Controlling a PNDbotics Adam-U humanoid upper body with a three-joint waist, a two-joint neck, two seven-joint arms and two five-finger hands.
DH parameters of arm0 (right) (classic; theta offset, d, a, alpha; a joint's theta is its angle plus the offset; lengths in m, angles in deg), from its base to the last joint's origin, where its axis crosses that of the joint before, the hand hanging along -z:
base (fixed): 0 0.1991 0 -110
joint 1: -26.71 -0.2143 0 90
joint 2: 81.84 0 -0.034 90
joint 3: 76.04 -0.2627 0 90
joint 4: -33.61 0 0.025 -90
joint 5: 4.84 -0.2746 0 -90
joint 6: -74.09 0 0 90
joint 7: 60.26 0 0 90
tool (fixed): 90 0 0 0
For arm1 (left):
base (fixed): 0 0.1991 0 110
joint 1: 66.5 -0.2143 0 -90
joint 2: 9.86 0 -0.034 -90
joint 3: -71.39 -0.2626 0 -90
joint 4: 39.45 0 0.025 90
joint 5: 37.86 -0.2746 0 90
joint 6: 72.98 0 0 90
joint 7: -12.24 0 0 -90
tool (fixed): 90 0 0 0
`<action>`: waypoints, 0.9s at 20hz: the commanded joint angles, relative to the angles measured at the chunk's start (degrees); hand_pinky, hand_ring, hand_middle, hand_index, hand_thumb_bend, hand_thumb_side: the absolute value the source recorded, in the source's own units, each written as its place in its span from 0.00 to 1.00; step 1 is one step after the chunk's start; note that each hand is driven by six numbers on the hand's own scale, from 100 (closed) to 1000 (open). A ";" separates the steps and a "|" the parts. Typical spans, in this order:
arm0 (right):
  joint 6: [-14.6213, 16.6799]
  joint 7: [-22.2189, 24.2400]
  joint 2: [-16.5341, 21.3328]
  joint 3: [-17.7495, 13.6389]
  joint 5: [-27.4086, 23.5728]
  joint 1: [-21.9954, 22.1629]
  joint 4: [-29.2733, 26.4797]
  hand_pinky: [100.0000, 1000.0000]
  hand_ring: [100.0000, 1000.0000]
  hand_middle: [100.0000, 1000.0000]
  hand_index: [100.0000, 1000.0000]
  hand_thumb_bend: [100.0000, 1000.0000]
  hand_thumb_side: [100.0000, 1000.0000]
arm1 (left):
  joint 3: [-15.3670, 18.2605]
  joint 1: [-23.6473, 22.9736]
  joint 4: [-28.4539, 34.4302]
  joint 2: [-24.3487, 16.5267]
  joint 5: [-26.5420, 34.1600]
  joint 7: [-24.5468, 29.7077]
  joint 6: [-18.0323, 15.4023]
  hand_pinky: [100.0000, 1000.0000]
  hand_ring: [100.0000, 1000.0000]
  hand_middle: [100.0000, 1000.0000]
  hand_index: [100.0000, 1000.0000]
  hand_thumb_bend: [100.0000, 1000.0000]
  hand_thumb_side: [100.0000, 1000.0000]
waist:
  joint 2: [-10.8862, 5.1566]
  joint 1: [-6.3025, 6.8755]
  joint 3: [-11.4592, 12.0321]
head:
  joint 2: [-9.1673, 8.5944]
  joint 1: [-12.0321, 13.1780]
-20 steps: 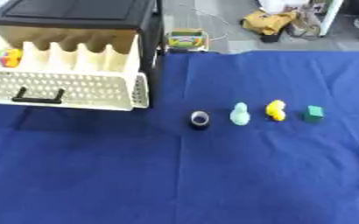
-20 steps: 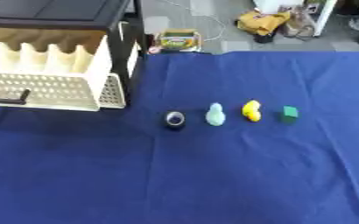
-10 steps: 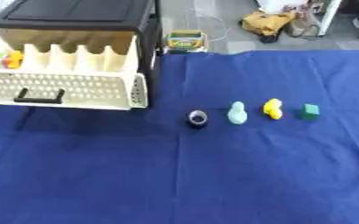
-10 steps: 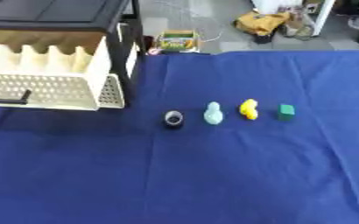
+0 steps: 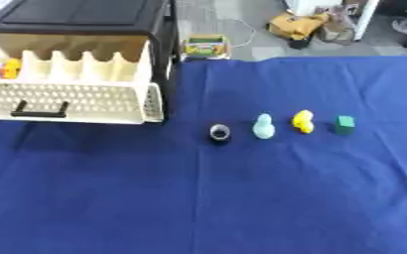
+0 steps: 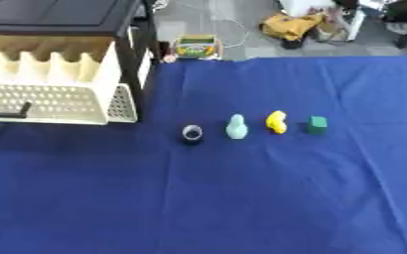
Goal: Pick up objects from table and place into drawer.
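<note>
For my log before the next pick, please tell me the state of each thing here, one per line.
drawer: pulled open, small green and yellow things in its left compartment
dark ring: on the cloth, not yet picked
pale blue figure: upright on the cloth
yellow figure: on the cloth
green block: on the cloth

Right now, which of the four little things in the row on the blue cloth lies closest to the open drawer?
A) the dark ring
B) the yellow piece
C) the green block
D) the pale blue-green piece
A: the dark ring sits at the row's left end, nearest the open drawer.
</note>
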 commanded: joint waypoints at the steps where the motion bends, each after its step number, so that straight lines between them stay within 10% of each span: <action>1: 3.51 3.29 2.37 1.02 2.02 -2.51 3.13 0.79 0.76 0.72 0.88 0.73 0.64 | 0.23 -0.28 0.66 0.37 -0.27 -1.08 0.00 0.05 0.00 0.03 0.80 0.16 0.95 | -1.19 -0.14 -0.07 | -0.18 -0.32; 12: 10.83 14.18 -0.47 5.59 5.30 -8.39 14.55 0.83 0.84 0.77 0.94 0.83 0.33 | 0.20 -2.99 0.66 4.36 0.34 -1.11 0.87 0.07 0.00 0.04 0.80 0.13 1.00 | -0.97 -0.10 0.03 | -1.29 -1.31; 18: 12.96 18.00 -1.14 6.96 4.24 -8.55 16.57 0.81 0.82 0.68 0.90 0.71 0.25 | 0.10 -3.95 0.66 5.39 0.71 -0.19 1.29 0.07 0.00 0.04 0.79 0.12 1.00 | -0.93 -0.05 0.16 | -1.51 -1.48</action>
